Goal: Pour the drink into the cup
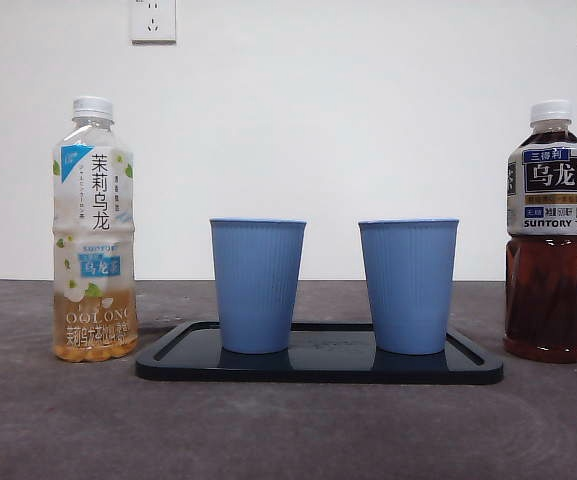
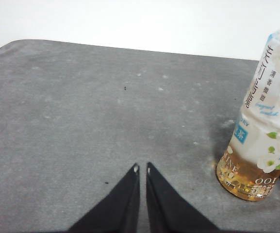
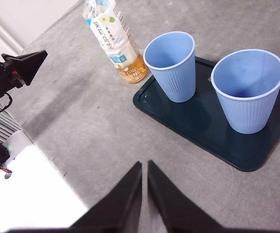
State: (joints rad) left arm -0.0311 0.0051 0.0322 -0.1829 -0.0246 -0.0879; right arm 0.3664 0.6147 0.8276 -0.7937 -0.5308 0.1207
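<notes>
Both cups (image 1: 258, 285) empty on tray (image 1: 318, 372), bottles capped; L & R fingers (image 2: 141, 169) nearly closed, holding nothing.

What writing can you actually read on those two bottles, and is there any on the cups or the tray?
"OOLONG": pale tea bottle, low on its label.
"茉莉乌龙": same bottle, large characters near the top.
"SUNTORY": dark tea bottle, on its label band.
"乌龙茶": same bottle, large white characters.
"三得利": same bottle, small blue patch above those.
Other small print on both labels is too fine to read.
Blue cups and black tray: no writing.
</notes>
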